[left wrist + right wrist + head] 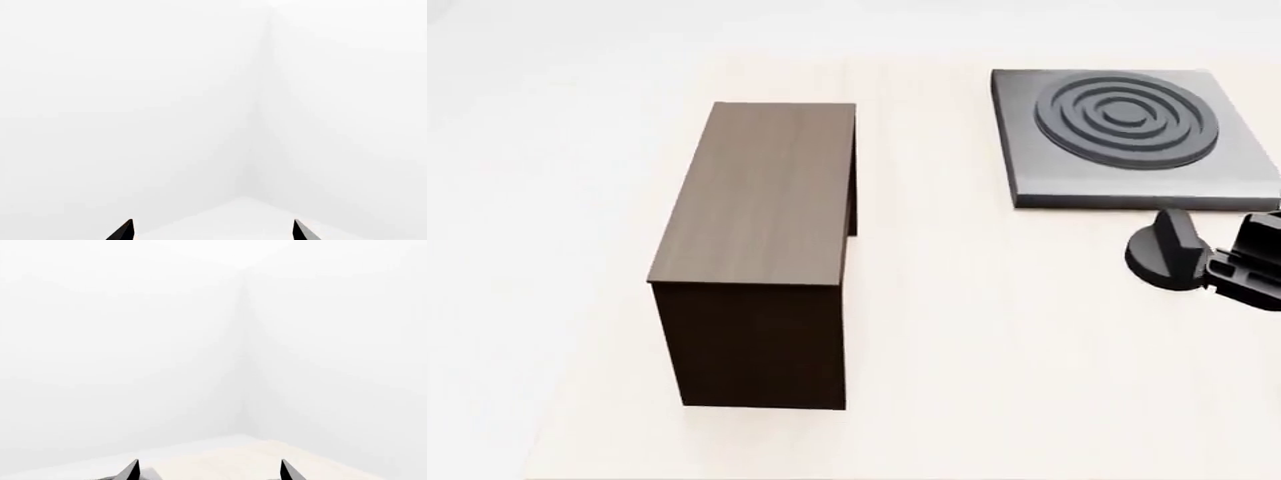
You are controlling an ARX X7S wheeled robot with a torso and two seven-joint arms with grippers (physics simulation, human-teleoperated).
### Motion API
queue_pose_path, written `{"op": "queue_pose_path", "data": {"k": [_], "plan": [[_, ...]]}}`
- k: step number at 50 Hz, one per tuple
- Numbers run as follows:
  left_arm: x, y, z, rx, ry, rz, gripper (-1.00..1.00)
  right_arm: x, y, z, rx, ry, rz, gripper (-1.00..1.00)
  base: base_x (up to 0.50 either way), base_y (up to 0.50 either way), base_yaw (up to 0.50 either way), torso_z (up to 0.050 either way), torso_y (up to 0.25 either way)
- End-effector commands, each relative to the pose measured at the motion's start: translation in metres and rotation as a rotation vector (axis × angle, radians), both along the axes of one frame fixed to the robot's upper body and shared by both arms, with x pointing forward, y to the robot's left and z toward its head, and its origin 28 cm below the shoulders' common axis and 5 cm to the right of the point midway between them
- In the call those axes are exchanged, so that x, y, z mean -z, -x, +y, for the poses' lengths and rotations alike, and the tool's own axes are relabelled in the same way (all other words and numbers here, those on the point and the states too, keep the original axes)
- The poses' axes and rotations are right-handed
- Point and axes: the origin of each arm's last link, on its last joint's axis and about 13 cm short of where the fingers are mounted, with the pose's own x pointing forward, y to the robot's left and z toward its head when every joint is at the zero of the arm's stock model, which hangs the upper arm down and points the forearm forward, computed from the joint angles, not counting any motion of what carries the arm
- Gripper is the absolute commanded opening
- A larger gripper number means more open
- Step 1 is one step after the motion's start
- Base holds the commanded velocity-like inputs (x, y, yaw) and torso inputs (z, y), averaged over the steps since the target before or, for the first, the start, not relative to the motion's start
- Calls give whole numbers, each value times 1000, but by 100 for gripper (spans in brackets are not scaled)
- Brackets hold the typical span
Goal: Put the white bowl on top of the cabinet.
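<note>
No bowl shows anywhere yet; both my pincers, left gripper and right gripper, hang wide and empty. Cabinet stands left of the stove plate. Next I must find the bowl.

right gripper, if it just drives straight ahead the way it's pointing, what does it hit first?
Nothing near, it seems. The right gripper is open, and beyond the table edge only the blank white wall corner shows; how far is unclear.
</note>
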Motion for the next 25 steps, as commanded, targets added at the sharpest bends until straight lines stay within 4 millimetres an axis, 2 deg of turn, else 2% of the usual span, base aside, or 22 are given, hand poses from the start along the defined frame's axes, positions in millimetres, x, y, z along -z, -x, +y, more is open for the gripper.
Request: {"op": "queue_pose_path", "data": {"k": [1, 25], "plan": [[1, 0, 0, 2, 2, 1, 100, 2, -1, 0, 4, 0, 6, 100, 500, 0, 0, 0, 0], [1, -1, 0, 0, 2, 1, 100, 0, 0, 0, 2, -2, 7, 100, 500, 0, 0, 0, 0]]}}
